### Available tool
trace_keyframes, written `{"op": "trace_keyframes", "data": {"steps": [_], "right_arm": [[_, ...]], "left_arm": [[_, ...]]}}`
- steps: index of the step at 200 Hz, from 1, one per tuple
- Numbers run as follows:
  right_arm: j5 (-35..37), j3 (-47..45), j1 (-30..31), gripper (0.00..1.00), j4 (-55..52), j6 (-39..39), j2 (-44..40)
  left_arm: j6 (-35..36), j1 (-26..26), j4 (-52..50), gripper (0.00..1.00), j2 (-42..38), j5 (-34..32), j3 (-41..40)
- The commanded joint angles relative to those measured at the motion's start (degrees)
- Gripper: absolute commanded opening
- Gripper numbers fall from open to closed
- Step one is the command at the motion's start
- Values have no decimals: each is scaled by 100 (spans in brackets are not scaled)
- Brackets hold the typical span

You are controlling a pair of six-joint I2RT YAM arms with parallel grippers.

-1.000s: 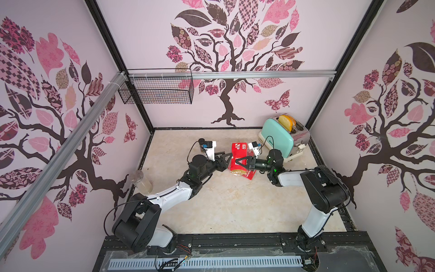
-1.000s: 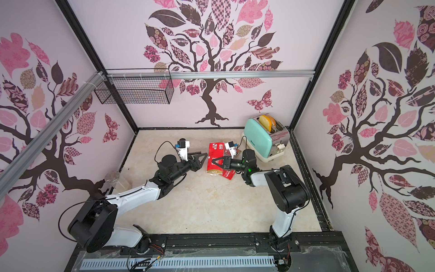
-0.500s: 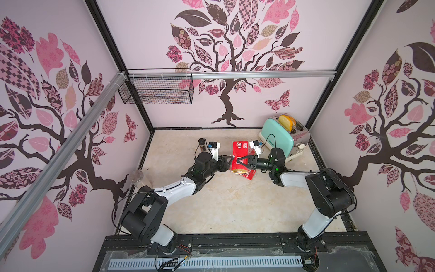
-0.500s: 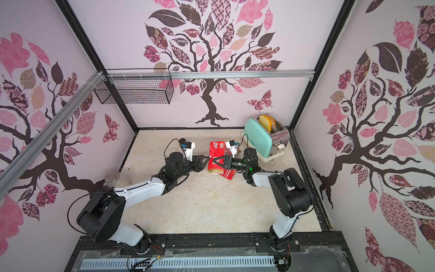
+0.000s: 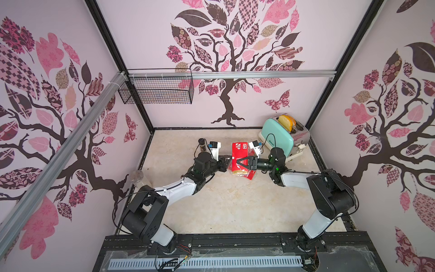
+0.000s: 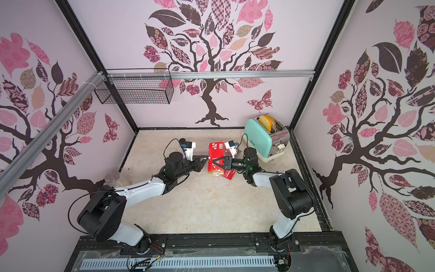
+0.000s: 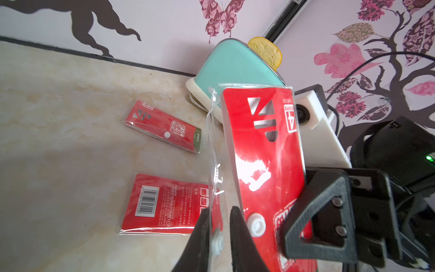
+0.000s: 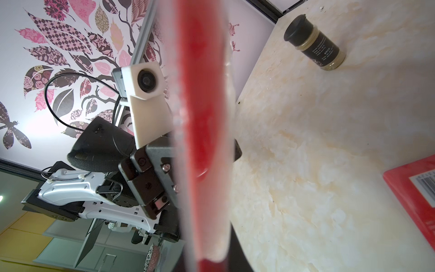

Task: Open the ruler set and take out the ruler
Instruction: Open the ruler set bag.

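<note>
Two grippers are meeting on the ruler set [image 5: 239, 153] — it is hanging above the table [image 5: 223, 200], near the toaster [image 5: 280, 137]. The right gripper [image 5: 239, 163] is clamping its red body, and the left gripper [image 7: 219, 212] is closing on the clear flap [image 7: 213, 150] (white snap between the fingers), while another red pack [image 7: 164, 205] is lying flat below

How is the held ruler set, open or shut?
Open: the clear flap at the left gripper stands off the white snap on the ruler set.
</note>
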Motion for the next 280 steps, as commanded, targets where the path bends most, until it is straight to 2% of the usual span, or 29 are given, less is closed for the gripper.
{"op": "trace_keyframes", "data": {"steps": [1,12,40,80,125,147,181,211,259,280], "right_arm": [[-97,148,32,14,39,-136,-91],[-100,154,31,14,22,-153,-89],[-92,167,30,14,-11,-184,-96],[-97,171,32,16,-190,-327,-111],[201,295,-12,51,-1049,-779,-169],[347,342,-37,60,-1309,-888,-165],[785,464,-56,64,-2132,-1299,-310],[1120,514,-47,60,-2737,-1633,-664],[1150,688,164,28,-3001,-1642,-1030],[1174,840,356,23,-3045,-1594,-999]], "left_arm": [[77,19,-230,18,34,503,201],[115,19,-377,16,17,604,246],[180,31,-553,0,-36,673,255],[167,86,-596,0,-180,631,212],[208,206,-1040,0,-578,524,176],[241,223,-1346,0,-812,482,176],[305,239,-1924,0,-1137,321,213],[408,244,-2353,0,-1250,133,228],[600,246,-2479,0,-1022,8,317],[618,234,-2452,0,-897,-28,367]]}}
